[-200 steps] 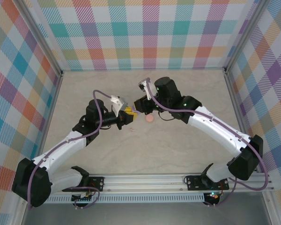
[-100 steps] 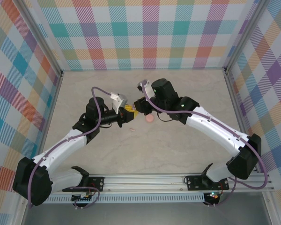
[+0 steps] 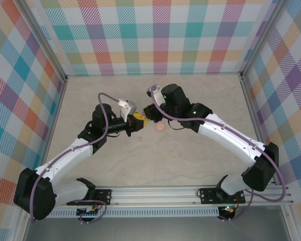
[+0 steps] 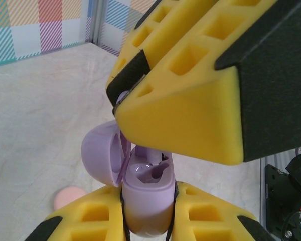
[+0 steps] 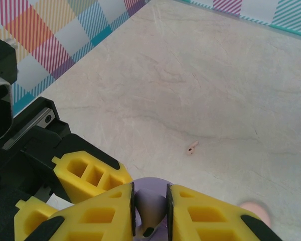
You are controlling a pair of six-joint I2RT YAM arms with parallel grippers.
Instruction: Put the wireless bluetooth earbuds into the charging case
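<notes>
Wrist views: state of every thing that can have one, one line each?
charging case: lid open, clamped between the left claw's fingers.
left claw: shut on the charging case.
right claw: shut on a small purple piece, apparently an earbud, right above the open case.
purple earbud: pinched in the right claw, not yet seated.
pink earbud: loose on the table.
pink disc: flat on the table, untouched.

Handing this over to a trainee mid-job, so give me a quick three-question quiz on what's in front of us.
1. True or false: the lid of the purple case is shut.
2. Which arm's gripper holds the case? A) left B) right C) neither
3. Fill in: a loose ___ earbud lies on the table.
Key: 1. False, it stands open. 2. A, the left gripper. 3. Pink.
</notes>
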